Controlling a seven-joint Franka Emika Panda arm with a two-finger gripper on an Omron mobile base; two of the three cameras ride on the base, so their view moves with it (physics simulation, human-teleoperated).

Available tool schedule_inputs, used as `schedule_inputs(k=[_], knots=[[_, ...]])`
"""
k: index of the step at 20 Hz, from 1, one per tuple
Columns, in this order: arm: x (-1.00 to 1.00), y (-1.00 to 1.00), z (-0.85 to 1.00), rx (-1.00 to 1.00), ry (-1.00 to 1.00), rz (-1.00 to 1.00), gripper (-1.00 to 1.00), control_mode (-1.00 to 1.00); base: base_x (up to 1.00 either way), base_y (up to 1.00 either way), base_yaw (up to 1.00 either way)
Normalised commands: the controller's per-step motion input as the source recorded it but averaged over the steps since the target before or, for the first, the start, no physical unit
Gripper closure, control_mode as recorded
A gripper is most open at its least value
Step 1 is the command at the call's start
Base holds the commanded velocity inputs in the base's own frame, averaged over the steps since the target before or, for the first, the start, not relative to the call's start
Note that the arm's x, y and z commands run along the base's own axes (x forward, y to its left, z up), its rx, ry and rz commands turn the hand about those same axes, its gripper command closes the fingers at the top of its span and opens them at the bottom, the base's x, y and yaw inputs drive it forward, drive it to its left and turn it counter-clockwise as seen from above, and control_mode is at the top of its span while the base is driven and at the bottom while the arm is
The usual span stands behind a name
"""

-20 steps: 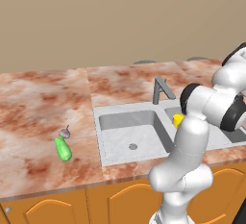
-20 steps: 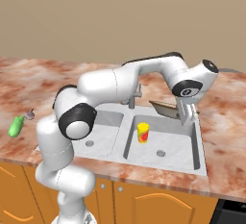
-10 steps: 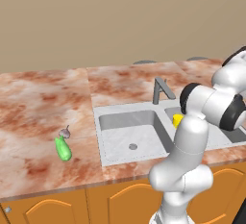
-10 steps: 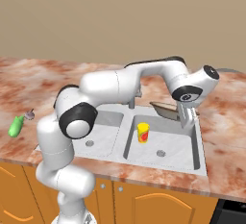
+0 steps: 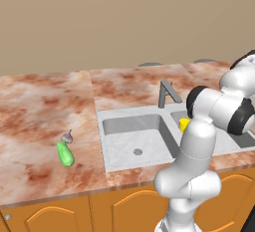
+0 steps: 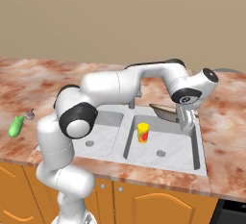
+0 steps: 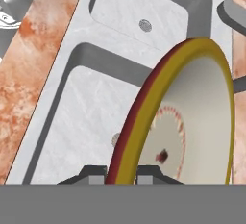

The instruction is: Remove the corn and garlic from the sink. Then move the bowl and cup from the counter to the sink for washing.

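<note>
The two-finger gripper (image 6: 186,120), nearly closed on the rim of the pale beige, yellow-edged bowl (image 7: 192,117), has moved down slightly, lowering it towards the light grey sink's (image 6: 199,160) right basin; release comes next.

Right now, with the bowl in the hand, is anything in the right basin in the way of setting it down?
The hand holds the bowl by its rim over the right basin of the sink. The cup stands upright on that basin's floor near the divider; the floor beside it looks bare.
</note>
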Motion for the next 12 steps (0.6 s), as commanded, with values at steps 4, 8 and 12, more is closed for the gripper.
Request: schedule_inputs(k=[4,8,12], knots=[[0.0,0.06,-0.1,0.0,0.0,0.0,1.0,-1.0,0.0,0.0,0.0],[0.0,0.03,-0.13,0.0,0.0,0.0,1.0,-1.0,0.0,0.0,0.0],[0.0,0.05,-0.18,0.0,-0.01,0.0,1.0,-1.0,0.0,0.0,0.0]])
